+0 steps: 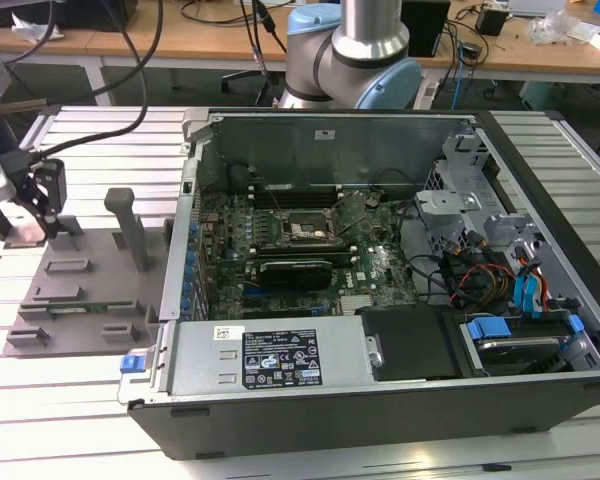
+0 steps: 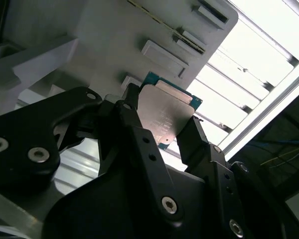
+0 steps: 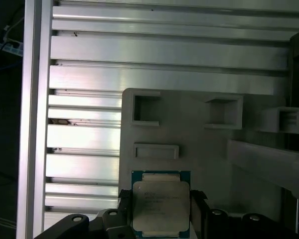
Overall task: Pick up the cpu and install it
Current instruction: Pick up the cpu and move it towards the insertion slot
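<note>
The cpu (image 3: pixel 161 206) is a flat square chip with a silver-grey top and a thin teal rim. It sits between the two black fingers of my gripper (image 3: pixel 161 198), which is shut on its opposite edges. In the second wrist view the cpu (image 2: pixel 167 112) hangs just off the grey fixture plate (image 2: pixel 114 40), with a finger (image 2: pixel 134 124) against each side. In the exterior view my gripper (image 1: pixel 25 222) is at the far left, over the back left corner of the fixture plate (image 1: pixel 90 290). The motherboard socket (image 1: pixel 305 232) lies open inside the computer case (image 1: pixel 380 390).
The grey fixture plate carries raised holders and an upright post (image 1: pixel 130 230). The case's left wall (image 1: pixel 185 240) stands between plate and motherboard. Cables (image 1: pixel 470 270), drive bays and a black card (image 1: pixel 295 270) crowd the case. The slatted aluminium table (image 3: pixel 164 50) surrounds everything.
</note>
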{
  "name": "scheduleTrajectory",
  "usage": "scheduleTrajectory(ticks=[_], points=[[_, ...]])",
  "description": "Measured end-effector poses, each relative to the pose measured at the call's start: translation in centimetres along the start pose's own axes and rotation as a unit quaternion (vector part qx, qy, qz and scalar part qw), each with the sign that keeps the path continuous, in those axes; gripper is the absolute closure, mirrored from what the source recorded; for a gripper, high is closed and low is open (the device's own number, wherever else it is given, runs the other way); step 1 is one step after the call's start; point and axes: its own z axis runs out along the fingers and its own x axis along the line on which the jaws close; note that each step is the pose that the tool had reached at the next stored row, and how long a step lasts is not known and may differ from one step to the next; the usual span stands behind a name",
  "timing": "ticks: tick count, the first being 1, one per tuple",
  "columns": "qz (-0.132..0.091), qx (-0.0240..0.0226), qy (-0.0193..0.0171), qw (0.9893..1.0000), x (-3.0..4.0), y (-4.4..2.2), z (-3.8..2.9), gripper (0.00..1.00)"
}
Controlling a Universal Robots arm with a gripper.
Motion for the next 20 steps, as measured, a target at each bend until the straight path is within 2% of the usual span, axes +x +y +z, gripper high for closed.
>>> scheduleTrajectory(ticks=[15,20], points=[[0.000,0.0000,0.0000,1.0000,0.00,-0.01,-1.09,0.45],[0.000,0.0000,0.0000,1.0000,0.00,-0.01,-1.67,0.45]])
